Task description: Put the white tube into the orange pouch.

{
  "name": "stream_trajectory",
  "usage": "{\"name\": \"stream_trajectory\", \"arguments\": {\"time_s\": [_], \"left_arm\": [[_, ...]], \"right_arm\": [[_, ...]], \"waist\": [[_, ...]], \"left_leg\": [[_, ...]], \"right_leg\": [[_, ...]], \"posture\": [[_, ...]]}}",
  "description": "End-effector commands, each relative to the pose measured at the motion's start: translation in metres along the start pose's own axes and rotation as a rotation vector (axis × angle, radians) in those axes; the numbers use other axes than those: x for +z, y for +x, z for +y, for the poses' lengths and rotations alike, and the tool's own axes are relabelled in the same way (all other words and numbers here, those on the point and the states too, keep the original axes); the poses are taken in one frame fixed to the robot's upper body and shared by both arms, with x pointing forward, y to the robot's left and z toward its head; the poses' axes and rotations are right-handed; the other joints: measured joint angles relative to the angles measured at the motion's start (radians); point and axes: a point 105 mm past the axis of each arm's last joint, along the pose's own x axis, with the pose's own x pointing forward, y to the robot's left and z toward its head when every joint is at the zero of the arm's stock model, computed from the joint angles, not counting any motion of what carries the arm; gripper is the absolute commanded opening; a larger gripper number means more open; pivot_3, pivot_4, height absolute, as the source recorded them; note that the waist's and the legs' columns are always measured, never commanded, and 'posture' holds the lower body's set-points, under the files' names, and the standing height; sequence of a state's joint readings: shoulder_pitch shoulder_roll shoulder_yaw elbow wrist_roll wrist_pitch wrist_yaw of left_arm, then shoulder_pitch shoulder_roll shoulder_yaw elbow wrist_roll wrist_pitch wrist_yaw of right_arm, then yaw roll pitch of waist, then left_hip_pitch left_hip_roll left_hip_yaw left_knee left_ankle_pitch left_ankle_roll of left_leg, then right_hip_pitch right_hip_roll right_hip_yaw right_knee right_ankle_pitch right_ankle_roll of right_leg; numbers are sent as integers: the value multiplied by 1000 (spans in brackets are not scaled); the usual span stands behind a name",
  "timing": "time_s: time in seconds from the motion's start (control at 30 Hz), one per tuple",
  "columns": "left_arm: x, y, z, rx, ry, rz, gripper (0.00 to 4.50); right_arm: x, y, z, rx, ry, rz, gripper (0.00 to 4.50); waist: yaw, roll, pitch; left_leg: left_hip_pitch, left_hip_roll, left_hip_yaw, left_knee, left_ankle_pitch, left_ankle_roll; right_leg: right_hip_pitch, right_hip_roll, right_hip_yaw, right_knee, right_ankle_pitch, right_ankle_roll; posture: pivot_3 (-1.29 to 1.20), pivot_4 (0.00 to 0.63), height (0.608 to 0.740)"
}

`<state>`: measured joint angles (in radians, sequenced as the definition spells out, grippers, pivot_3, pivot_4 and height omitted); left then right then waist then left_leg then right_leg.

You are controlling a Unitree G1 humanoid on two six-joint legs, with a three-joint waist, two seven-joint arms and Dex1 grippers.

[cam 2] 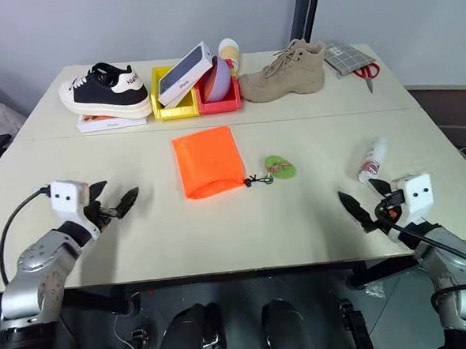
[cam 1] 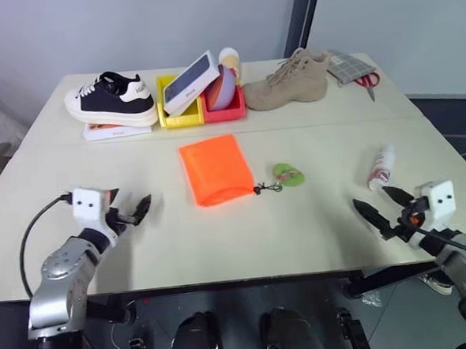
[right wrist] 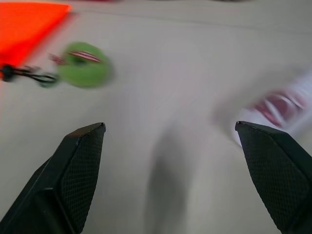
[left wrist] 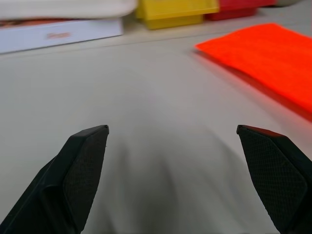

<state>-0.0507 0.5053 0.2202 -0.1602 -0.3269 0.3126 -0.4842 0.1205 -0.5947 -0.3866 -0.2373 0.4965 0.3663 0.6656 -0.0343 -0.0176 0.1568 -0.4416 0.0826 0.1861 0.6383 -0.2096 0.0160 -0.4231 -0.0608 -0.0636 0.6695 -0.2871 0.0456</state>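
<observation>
Bench (cam 1: 300,234) of pale beige, carrying all listed items. Orange pouch (cam 1: 214,168) lay flat near the middle of the bench, its mouth end turned toward the robot, with a thin black cord (cam 1: 267,188) running from that end to a small green tag (cam 1: 288,174) just beside it on the robot's right. White tube (cam 1: 381,167) with reddish-pink print lay on the bench well to the right of the pouch, cap end pointing away from the robot, near the right claw but not touching it. Left claw (cam 1: 132,212) hovered over the near left part of the bench, fingers spread wide and holding nothing; in the left wrist view a corner of the pouch showed ahead of its fingers (left wrist: 83,170). Right claw (cam 1: 381,209) hovered over the near right part of the bench, fingers likewise spread and empty; in the right wrist view the tube lay close by one finger, and the green tag farther off toward the other. Along the far side of the bench, from the robot's left to right: black-and-white sneaker (cam 1: 111,98) resting on a flat white box (cam 1: 118,131); yellow tray (cam 1: 179,114) and red tray (cam 1: 225,108) side by side, a white box with a phone picture (cam 1: 189,82) leaning across them and a purple bowl (cam 1: 224,88) tilted in the red one; tan-orange cylinder with a white top (cam 1: 230,61) behind the trays; tan boot (cam 1: 288,82); grey checked cloth (cam 1: 345,65); red-handled scissors (cam 1: 367,81).
</observation>
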Motion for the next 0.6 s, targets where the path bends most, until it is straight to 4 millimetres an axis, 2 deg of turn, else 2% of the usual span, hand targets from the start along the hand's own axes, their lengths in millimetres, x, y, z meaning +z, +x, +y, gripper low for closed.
{"name": "stream_trajectory", "arguments": {"time_s": [0.03, 0.17, 0.3, 0.43, 0.6], "left_arm": [[29, 9, -30, -159, 172, -83, 4500], [36, 18, -62, -312, 349, -99, 4500], [50, 34, -93, -376, 511, -170, 4500], [54, 51, -109, -362, 688, -193, 4500], [50, 68, -134, -395, 780, -200, 4500]], "right_arm": [[13, 12, 38, 143, -34, -41, 4434], [15, 24, 68, 237, -32, -60, 4434], [13, 34, 90, 301, -15, -75, 4434], [11, 38, 97, 319, -3, -85, 4434], [9, 42, 101, 328, 3, -96, 4434]], "waist": [[1, 0, 0], [11, 0, 0], [22, 0, 0], [22, 0, 0], [22, 0, 0]], "left_leg": [[0, 0, 0, 0, 0, 0], [0, 0, 0, 0, -1, -2], [0, 0, 0, 0, -1, -1], [-1, 0, 0, 2, -1, 2], [-1, 0, 0, 3, -1, 3]], "right_leg": [[0, 0, 0, 0, 0, 0], [0, 0, 0, -1, -1, -3], [0, 0, 0, -1, -1, -3], [0, 0, 0, -1, -1, -3], [0, 0, 0, -1, 0, 0]], "posture": [[0, 150, 740], [0, 150, 740], [0, 150, 740], [0, 150, 740], [0, 150, 740]]}}
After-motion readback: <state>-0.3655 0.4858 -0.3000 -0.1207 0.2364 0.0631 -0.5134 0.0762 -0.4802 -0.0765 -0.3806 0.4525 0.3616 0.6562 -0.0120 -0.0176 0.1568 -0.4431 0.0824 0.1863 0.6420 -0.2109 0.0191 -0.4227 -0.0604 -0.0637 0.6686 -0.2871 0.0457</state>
